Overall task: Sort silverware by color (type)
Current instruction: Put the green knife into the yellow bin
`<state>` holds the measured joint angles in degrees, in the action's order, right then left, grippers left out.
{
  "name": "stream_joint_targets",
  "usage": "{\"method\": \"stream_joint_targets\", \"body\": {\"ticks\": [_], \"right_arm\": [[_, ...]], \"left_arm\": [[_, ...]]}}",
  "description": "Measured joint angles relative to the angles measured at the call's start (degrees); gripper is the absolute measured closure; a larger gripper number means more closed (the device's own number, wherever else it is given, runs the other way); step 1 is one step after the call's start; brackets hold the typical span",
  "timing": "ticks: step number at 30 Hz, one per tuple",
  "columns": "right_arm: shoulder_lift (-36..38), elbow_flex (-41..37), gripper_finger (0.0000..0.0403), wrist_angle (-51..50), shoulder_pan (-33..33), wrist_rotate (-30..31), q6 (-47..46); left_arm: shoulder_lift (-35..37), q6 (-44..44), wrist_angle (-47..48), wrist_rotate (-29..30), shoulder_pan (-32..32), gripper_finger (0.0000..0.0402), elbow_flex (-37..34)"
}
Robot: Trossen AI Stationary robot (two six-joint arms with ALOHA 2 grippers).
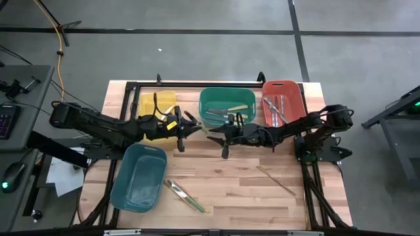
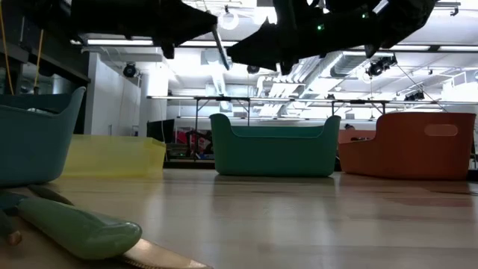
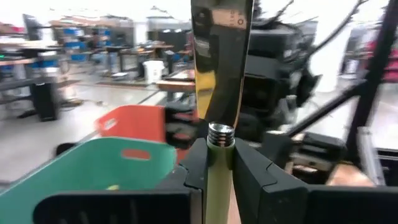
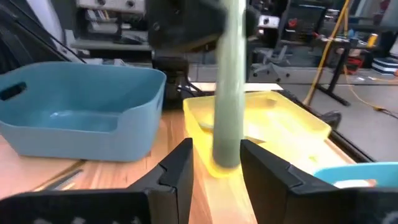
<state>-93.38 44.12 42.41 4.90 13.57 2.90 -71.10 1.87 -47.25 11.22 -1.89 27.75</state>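
Note:
A knife with a pale green handle (image 4: 227,93) and a shiny blade (image 3: 219,68) stands roughly upright, blade up, in the air over the table's middle. My left gripper (image 1: 195,131) and right gripper (image 1: 213,134) meet there, both pointing level. The left gripper (image 3: 220,163) is shut on the handle. The right gripper (image 4: 216,163) is open, its fingers standing on either side of the handle's lower end (image 4: 225,163). More silverware lies loose on the table: green-handled pieces (image 1: 185,195) near the front edge and a wooden one (image 1: 275,180) at the right. My left gripper pinches the knife's green handle just below the metal ferrule (image 3: 220,134) between its two fingers. The fingers come in level from the table's left and lie across the handle. The knife is lifted clear of the table, blade upward.
Along the far side stand a yellow bin (image 1: 157,103), a green bin (image 1: 228,108) holding utensils and a red bin (image 1: 283,101) holding silver ones. A teal bin (image 1: 139,176) sits at the near left. Bare wood lies between the bins and the front edge.

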Motion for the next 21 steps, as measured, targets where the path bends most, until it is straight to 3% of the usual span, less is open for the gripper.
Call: {"method": "stream_joint_targets", "body": {"ticks": [6,13,21], "right_arm": [[2.42,-0.04,0.0285,-5.33,0.05,2.9,0.38],[3.63,-0.05,0.0285,-11.53,0.03,9.74,0.61],[8.38,-0.04,0.0284,-23.95,2.07,26.24,1.36]], "left_arm": [[7.67,-0.61,12.4,6.02,0.0,0.0371,-0.02],[15.03,2.19,29.26,20.74,0.0,0.0371,-0.04],[21.42,5.48,39.38,24.0,0.0,0.0371,-0.55]]}}
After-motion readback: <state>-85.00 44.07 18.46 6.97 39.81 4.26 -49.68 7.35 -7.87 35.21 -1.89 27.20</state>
